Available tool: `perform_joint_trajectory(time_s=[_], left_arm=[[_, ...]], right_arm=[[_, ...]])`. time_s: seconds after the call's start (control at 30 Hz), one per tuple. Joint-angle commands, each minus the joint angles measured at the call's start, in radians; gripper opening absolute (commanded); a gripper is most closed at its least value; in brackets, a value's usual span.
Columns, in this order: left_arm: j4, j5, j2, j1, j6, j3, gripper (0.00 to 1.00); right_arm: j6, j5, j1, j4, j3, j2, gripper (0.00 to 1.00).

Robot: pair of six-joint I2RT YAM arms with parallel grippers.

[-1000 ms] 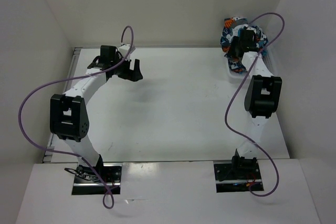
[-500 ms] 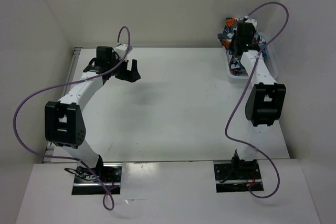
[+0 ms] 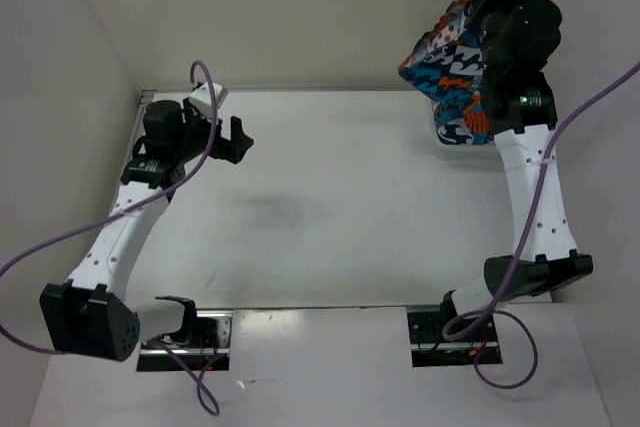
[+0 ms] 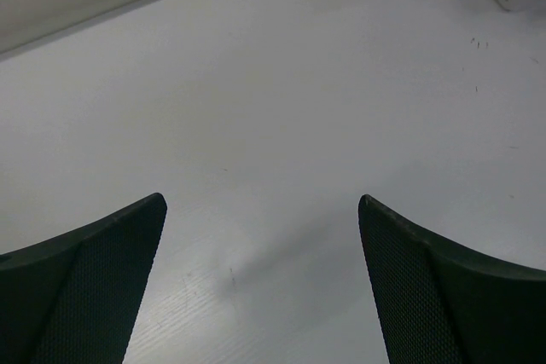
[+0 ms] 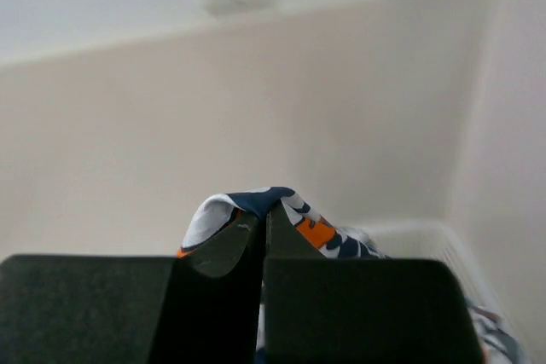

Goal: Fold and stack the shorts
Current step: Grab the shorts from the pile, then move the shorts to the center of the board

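The shorts (image 3: 448, 72) are gripped at their top fold by the clenched right pincer (image 5: 263, 240) and hung lengthwise straight below it, above the far right corner of the desk (image 3: 330, 207), with the released left pincer (image 3: 232, 139) poised well apart at far left.

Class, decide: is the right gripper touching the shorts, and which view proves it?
Touching. The right wrist view shows the right gripper shut on a fold of the shorts, with the fabric poking up out of the pinch.
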Motion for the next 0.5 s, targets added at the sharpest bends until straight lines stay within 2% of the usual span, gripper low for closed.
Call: perform_joint_trajectory(time_s=[0.0,0.07,0.1,0.2,0.27,0.37,0.4,0.47], left_arm=[[0.048,-0.007,-0.121,0.029,0.004,-0.016,1.00],[0.048,0.002,-0.157,0.071,0.004,-0.027,1.00],[0.048,0.002,-0.189,0.083,0.004,-0.027,1.00],[0.028,0.027,-0.223,0.125,0.004,-0.027,1.00],[0.019,0.037,-0.237,0.154,0.004,-0.027,1.00],[0.000,0.047,-0.246,0.177,0.004,-0.027,1.00],[0.000,0.047,-0.246,0.177,0.004,-0.027,1.00],[0.000,0.047,-0.237,0.177,0.004,-0.027,1.00]], right_arm=[[-0.039,-0.326,0.009,0.065,0.108,-0.021,0.00],[-0.025,-0.562,0.031,0.045,0.141,-0.010,0.00],[-0.014,-0.618,0.041,0.035,0.142,0.004,0.00],[-0.014,-0.724,0.110,0.035,0.094,0.013,0.00],[0.039,-0.770,0.110,0.046,0.083,0.051,0.00],[-0.047,-0.708,0.215,0.005,0.086,0.087,0.00],[-0.156,-0.633,0.337,-0.020,0.095,0.116,0.00],[-0.187,-0.570,0.495,-0.073,0.146,0.195,0.00]])
